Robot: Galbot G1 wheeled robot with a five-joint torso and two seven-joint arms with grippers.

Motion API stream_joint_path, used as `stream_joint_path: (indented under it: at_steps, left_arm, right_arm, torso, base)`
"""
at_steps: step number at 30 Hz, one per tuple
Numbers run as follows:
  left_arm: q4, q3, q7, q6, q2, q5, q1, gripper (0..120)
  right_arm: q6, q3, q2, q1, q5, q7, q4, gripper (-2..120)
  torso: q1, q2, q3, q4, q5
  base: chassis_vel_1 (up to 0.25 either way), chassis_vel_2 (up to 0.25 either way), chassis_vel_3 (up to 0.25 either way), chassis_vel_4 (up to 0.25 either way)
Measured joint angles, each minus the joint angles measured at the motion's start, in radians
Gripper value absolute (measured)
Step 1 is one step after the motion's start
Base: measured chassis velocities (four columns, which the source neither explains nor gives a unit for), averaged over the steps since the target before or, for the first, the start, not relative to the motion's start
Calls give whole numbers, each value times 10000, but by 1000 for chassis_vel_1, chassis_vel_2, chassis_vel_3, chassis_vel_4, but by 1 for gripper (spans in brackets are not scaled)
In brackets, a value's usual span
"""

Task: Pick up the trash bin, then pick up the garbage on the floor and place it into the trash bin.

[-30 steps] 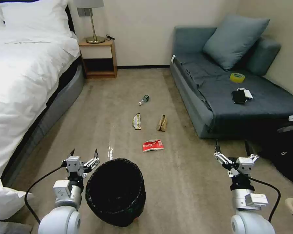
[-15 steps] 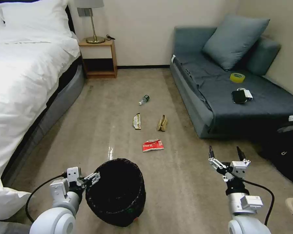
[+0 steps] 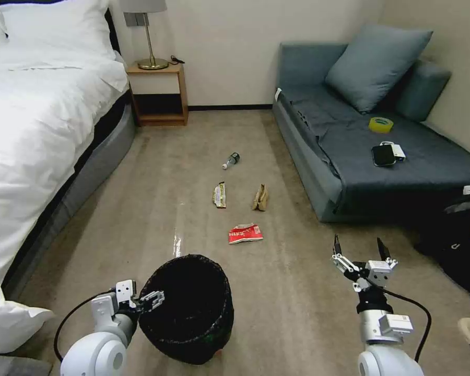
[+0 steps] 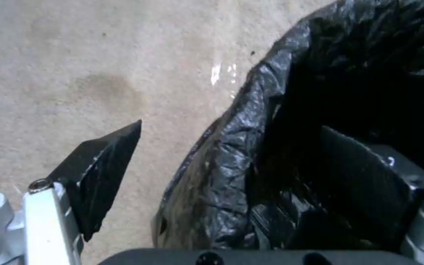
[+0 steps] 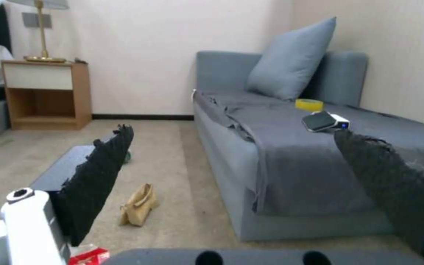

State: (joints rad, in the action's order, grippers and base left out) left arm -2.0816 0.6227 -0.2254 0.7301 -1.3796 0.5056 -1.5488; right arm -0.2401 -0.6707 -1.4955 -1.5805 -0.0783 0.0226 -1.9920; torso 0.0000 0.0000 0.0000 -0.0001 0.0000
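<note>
The trash bin (image 3: 188,308), round and lined with a glossy black bag, stands on the carpet close in front of me. My left gripper (image 3: 141,295) is open at its left rim. In the left wrist view the gripper (image 4: 232,127) straddles the bin's rim (image 4: 241,110), one finger outside and one inside. The garbage lies beyond the bin: a red-and-white packet (image 3: 245,233), a brown paper bag (image 3: 260,197), a gold wrapper (image 3: 220,195) and a small bottle (image 3: 231,160). My right gripper (image 3: 357,243) hangs open above the carpet, right of the packet. Past the right gripper (image 5: 232,129) lies the brown bag (image 5: 138,206).
A white bed (image 3: 31,130) runs along the left and a wooden nightstand (image 3: 157,94) stands at the back. A grey sofa (image 3: 381,156) on the right carries a yellow tape roll (image 3: 380,124) and a black phone (image 3: 384,154). A black bag (image 3: 459,245) sits at far right.
My left gripper has dropped lower and shifted right onto the bin's left rim. My right gripper has come slightly lower and to the left, still open.
</note>
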Motion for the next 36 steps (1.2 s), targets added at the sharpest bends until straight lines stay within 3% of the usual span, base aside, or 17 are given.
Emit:
stream_joint_path:
  at_steps: [11,13,17,25,36]
  left_arm:
    - [214,-1,99,29,69,435,94,60]
    - [269,-17,173,3,134,469,128,47]
    - [299,-35,279,-58,178,435,139,38]
    - [220,-45,520,-200,244,406,117,5]
    - [-159,239,912,-579,362,324,-46,4]
  right_arm:
    - [67,11,-1,262,-51,168,215,100]
    - [72,9,-55,309,-41,209,239,100]
    - [78,14,-106,316,-29,248,239,100]
    - [92,0,-98,187,-22,311,102,100]
    - [804,77,617,-328,-123,218,-445,100]
  torso:
    - [0,0,0,1,0]
    - [0,0,0,2,1]
    - [0,0,0,2,0]
    - [0,0,0,2,0]
    - [0,0,0,2,1]
  base:
    - [0,0,0,0]
    - [0,0,0,0]
    - [0,0,0,0]
    - [0,0,0,0]
    - [0,0,0,0]
